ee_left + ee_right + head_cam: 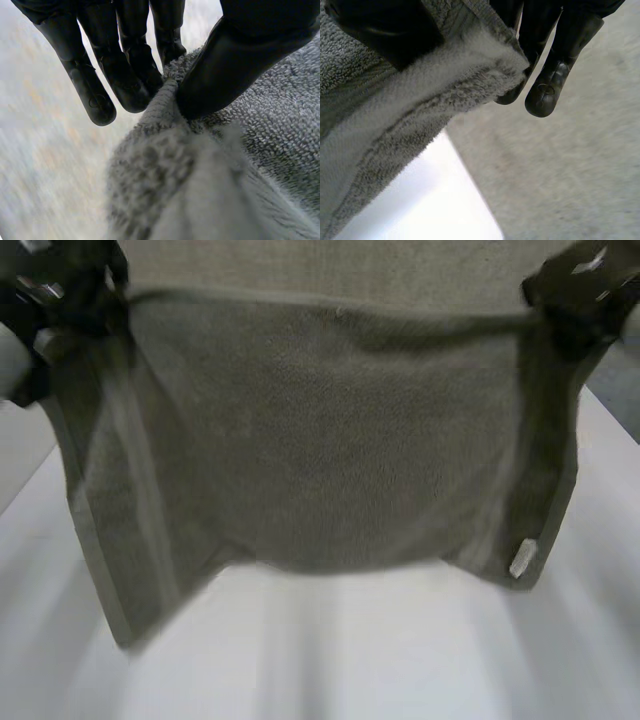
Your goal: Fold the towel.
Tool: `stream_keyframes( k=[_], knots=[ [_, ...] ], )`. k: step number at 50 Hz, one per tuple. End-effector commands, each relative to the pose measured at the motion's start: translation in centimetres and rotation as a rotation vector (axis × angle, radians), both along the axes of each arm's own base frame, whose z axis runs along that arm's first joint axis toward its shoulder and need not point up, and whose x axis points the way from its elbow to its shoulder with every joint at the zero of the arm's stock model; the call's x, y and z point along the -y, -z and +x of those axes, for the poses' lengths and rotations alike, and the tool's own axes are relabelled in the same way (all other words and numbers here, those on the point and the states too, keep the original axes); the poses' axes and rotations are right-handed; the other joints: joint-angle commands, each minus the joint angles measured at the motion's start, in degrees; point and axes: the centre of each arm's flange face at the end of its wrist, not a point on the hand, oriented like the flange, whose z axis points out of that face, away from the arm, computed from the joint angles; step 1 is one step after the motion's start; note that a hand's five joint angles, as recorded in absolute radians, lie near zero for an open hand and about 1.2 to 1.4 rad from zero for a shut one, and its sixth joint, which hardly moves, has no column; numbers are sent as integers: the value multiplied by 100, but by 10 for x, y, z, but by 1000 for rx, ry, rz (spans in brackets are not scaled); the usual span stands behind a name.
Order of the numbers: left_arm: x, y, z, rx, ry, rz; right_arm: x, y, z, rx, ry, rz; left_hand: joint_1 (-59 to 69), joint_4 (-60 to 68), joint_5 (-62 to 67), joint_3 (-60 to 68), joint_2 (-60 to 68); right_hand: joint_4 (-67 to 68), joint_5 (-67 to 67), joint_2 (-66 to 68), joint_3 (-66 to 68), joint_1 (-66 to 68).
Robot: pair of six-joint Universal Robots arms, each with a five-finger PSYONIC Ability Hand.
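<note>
A grey-green towel (320, 450) hangs stretched between my two hands above the white table (330, 650), its lower edge sagging toward the table. My left hand (55, 300) holds one upper corner; in the left wrist view the thumb (235, 65) pinches the towel's edge (165, 100) against the fingers (130, 75). My right hand (580, 300) holds the other upper corner; in the right wrist view the towel (420, 100) is clamped between thumb (385, 30) and fingers (550, 75). A white label (523, 558) shows near the towel's lower corner on the right arm's side.
The table's edges run down both sides of the head view, with grey floor (570, 165) beyond the edge on the right arm's side.
</note>
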Motion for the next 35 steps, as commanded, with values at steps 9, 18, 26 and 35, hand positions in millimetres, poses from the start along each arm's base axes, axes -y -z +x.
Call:
stream_keyframes(
  k=[9, 18, 26, 35],
  knots=[
    [104, 32, -28, -23, -62, -42, 79, 32, 45, 22, 68, -264, 844, 223, 574, 349, 342, 336, 289, 411, 377, 267],
    [79, -70, -25, -110, -46, -303, 57, -52, 46, 160, 10, -491, 844, 223, 574, 349, 342, 336, 289, 411, 377, 267],
    [72, -40, -24, -89, -30, -183, 48, -23, 43, 110, -45, -371, 844, 223, 574, 349, 342, 336, 289, 411, 377, 267],
    [52, 71, -16, 6, 18, 144, 35, 67, 15, 24, -115, -62, 844, 223, 574, 349, 342, 336, 289, 411, 377, 267]
  ],
)
